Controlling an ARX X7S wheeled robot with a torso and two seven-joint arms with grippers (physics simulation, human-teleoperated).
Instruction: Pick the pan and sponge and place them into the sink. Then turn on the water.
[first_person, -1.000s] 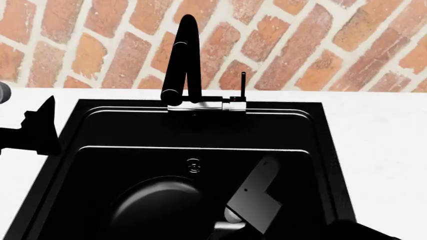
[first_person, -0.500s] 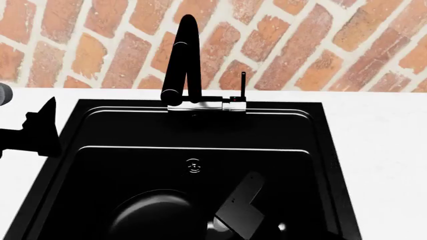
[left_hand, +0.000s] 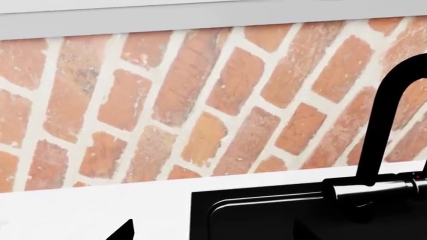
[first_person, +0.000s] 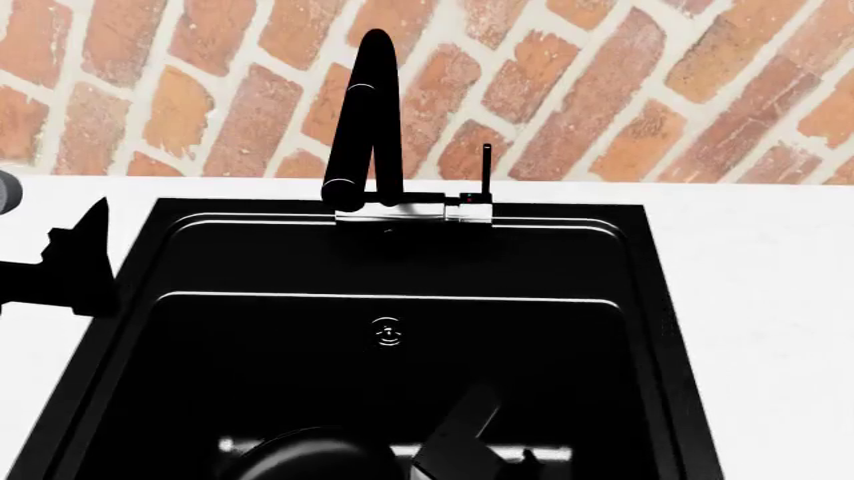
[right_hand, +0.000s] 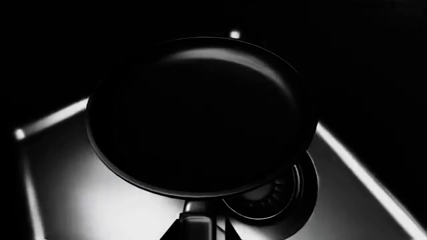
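The large black rectangular sink (first_person: 387, 260) is set in a white counter (first_person: 761, 290) under a red brick wall (first_person: 601, 80), and the round black frying pan (right_hand: 200, 115) hangs low inside the basin at its near edge, partly covering the round metal drain strainer (right_hand: 280, 195). The pan's long axis runs from the bowl back along its thin handle (right_hand: 195, 220) to the right gripper (right_hand: 200, 232), whose claws appear clamped on that handle — the pan lies straight ahead of them. The left gripper (first_person: 80, 265) waits over the counter at the sink's left rim, nearer the tall black arched tap (first_person: 363, 120) and its thin upright lever (first_person: 486, 170) — its opening cannot be told; no sponge shows.
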